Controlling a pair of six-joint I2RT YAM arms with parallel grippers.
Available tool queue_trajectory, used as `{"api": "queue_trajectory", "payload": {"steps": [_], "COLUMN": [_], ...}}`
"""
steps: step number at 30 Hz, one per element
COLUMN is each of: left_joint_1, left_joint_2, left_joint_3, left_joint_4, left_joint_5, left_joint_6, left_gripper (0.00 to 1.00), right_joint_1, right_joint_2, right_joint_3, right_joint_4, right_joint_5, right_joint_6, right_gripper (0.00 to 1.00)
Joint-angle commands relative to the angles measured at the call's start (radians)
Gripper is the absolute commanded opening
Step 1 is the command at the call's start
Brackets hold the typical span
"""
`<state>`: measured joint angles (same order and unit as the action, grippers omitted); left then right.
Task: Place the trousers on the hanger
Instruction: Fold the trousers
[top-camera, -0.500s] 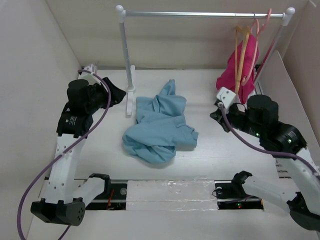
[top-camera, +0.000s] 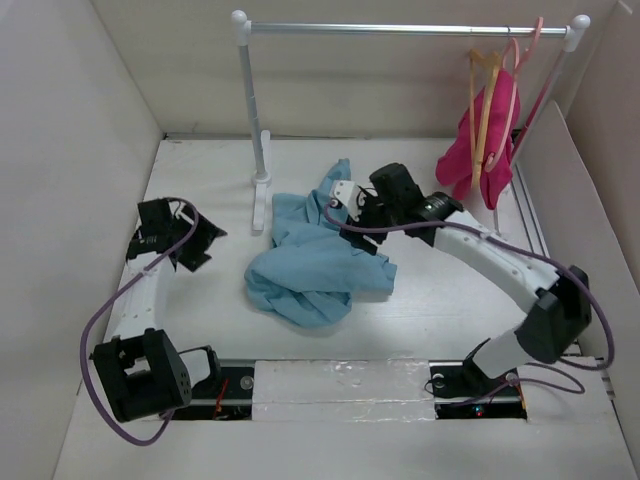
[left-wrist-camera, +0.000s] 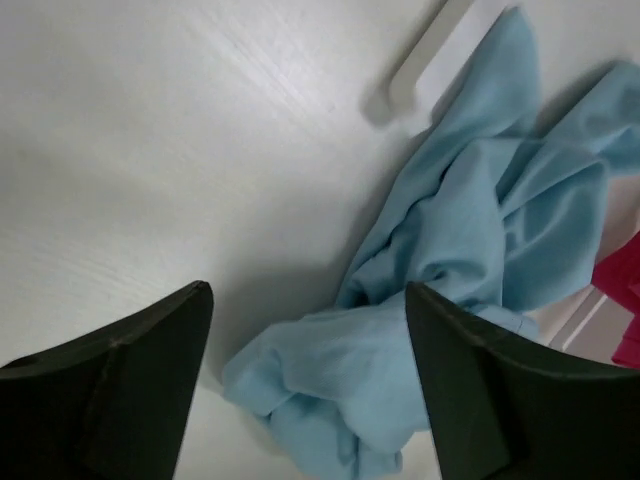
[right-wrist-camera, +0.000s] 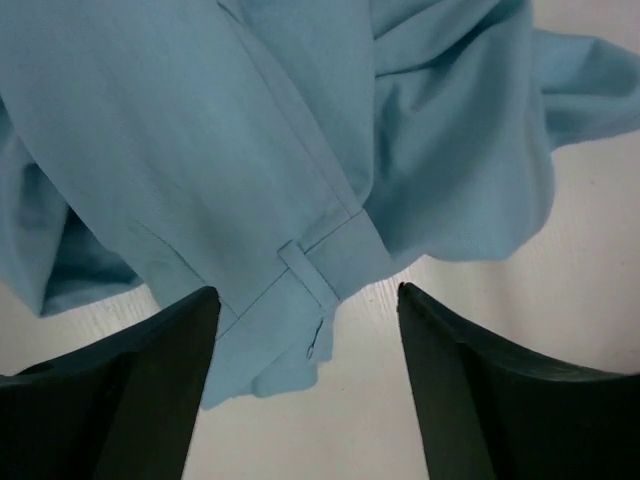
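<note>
The trousers (top-camera: 315, 255) lie in a crumpled sky-blue heap on the white table (top-camera: 450, 300), just beside the foot of the clothes rack (top-camera: 258, 120) and in front of its rail. The cloth is soft and matte, folded into deep creases, with one pointed end reaching back toward the rack. The right wrist view shows a stitched waistband with a narrow belt loop (right-wrist-camera: 305, 268) at the heap's edge. The hanger (top-camera: 486, 105), slim tan wood, hangs at the far end of the rack's rail, against a magenta garment (top-camera: 478, 155) on a pink plastic hanger (top-camera: 522, 60). The right gripper (right-wrist-camera: 305, 292) hovers over the waistband, out in front of the rack, its dark fingers spread wide and holding nothing. The left gripper (left-wrist-camera: 308, 290) sits off the rack's foot on the side away from the trousers, fingers likewise spread over bare tabletop. Bare table surrounds the heap toward the near edge and both walls.
</note>
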<state>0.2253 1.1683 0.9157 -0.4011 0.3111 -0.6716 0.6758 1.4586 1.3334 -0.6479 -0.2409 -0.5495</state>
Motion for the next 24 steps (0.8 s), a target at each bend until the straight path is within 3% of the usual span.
{"api": "queue_trajectory", "payload": {"steps": [1,4,7,10,13,16,19,20,24], "left_joint_1": [-0.004,-0.02,-0.09,-0.09,-0.09,-0.099,-0.099,-0.099,-0.099], "left_joint_2": [-0.105,-0.114,-0.146,-0.179,-0.191,-0.208,-0.216,-0.213,-0.185], "left_joint_3": [-0.151,-0.225,-0.308,-0.391,-0.42,-0.469,-0.536,-0.552,-0.584], "left_joint_4": [0.004,0.019,0.056,0.099,0.084,0.087,0.16,0.195,0.384], "left_joint_5": [0.071,0.098,0.114,0.155,0.151,0.169,0.201,0.216,0.29], "left_joint_6": [-0.042,-0.071,-0.129,-0.183,-0.178,-0.18,-0.221,-0.236,-0.328], "left_gripper": [0.76,0.83,0.84,0.85,0.86,0.86,0.85,0.83,0.76], "right_joint_1": [0.007,0.016,0.016,0.016,0.016,0.016,0.016,0.016,0.016], "right_joint_2": [0.134,0.263,0.389,0.477,0.572,0.548,0.479,0.468,0.387], "right_joint_3": [0.12,0.183,0.251,0.318,0.378,0.296,0.198,0.19,0.228], "right_joint_4": [0.073,0.06,0.034,0.027,-0.025,0.022,0.115,0.125,0.096], "right_joint_5": [-0.073,-0.11,-0.133,-0.176,-0.233,-0.268,-0.264,-0.256,-0.149], "right_joint_6": [-0.125,-0.164,-0.197,-0.204,-0.213,-0.178,-0.115,-0.095,-0.056], "right_gripper": [0.79,0.83,0.85,0.86,0.83,0.74,0.28,0.03,0.0]}}
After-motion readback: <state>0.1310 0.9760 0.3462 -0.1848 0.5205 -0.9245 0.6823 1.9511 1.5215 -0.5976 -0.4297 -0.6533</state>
